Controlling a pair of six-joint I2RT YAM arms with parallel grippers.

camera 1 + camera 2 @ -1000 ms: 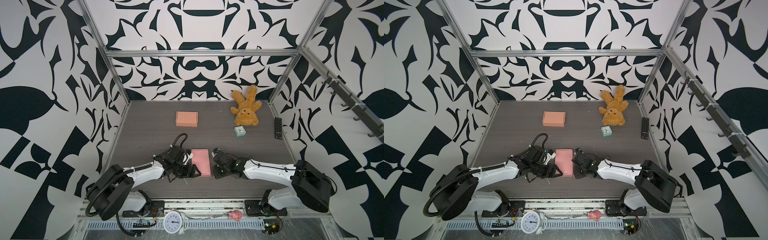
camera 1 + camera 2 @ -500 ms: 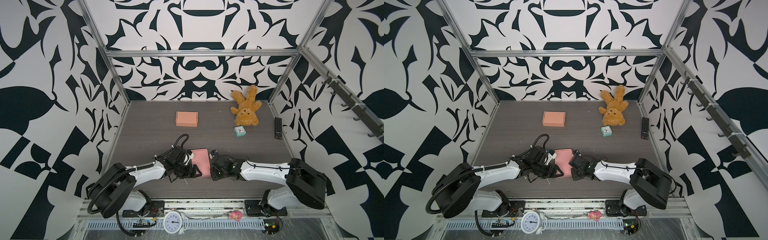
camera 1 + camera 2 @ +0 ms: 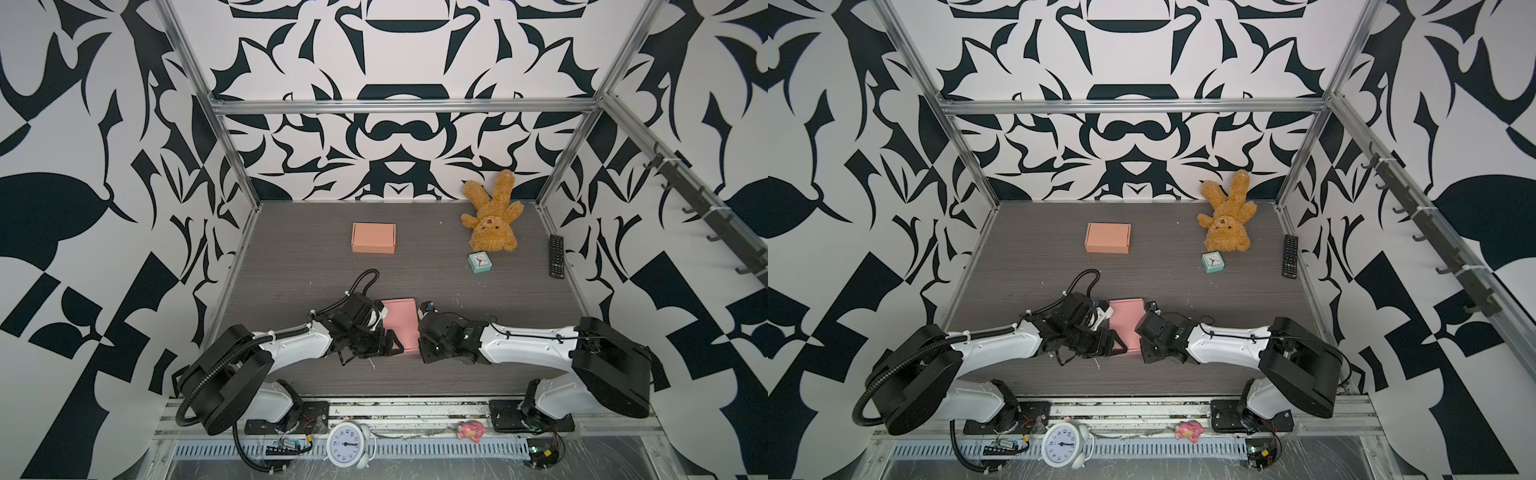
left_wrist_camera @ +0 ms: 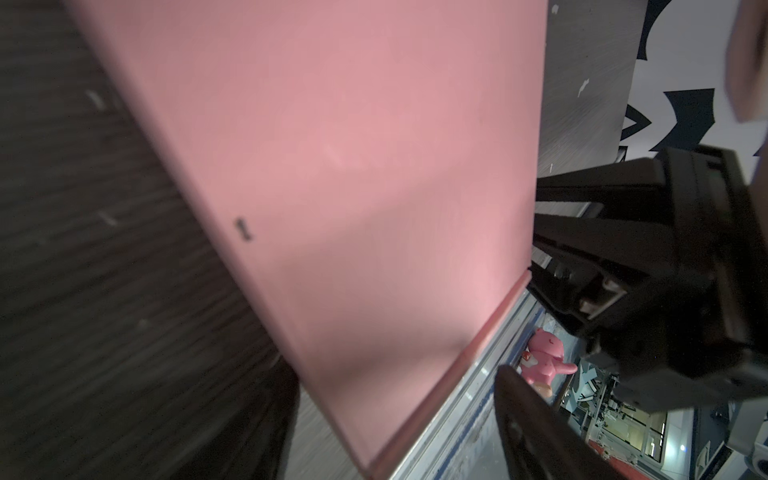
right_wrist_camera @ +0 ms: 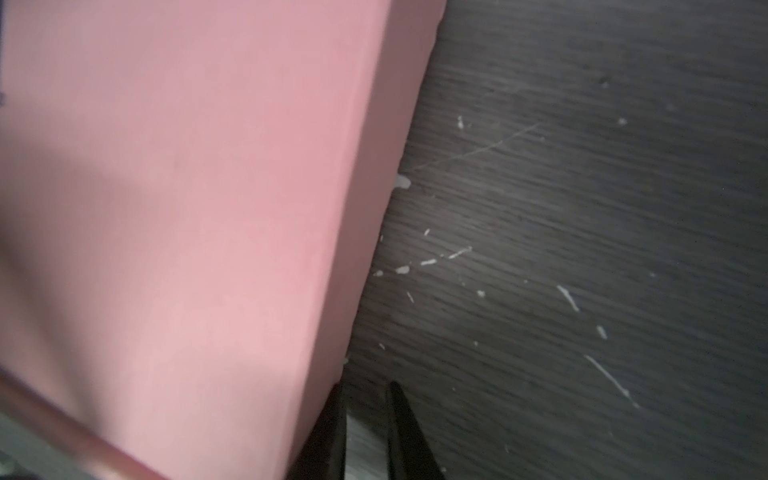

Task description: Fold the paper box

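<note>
Covering the cell floor is the grey table [image 3: 457, 291], flecked white beside right gripper [image 5: 365, 415]. Left arm [image 3: 291, 345] and right arm [image 3: 528, 343] both lie low over it, their ends flanking the box [image 3: 401, 326]. Teddy [image 3: 492, 224] is face-up, far beyond right gripper, at table's back edge. Box is pink, closed, flat on table, right between the two grippers, with its long edges running away toward the back. Orange box [image 3: 373, 237] sits well beyond left gripper [image 3: 388, 347], also closed. White clock [image 3: 348, 444] is behind left gripper, on the front rail [image 3: 395, 415], off the table. Remote [image 3: 557, 262] is far out past right gripper, at table's right edge.

Left gripper: jaws wide, with box's near corner between the fingers. In left wrist view one finger [image 4: 536, 428] stands clear of box's near end; the other is a dark blur along its long side. No clamp seen.

Right gripper: jaws almost together, slim gap showing table, nothing in it. The finger [image 5: 328, 432] nearer the box touches the foot of its side wall.

Teal clock [image 3: 480, 262] is beyond right gripper, just beside teddy. Pink toy [image 3: 469, 430] is behind right gripper, on the rail.
</note>
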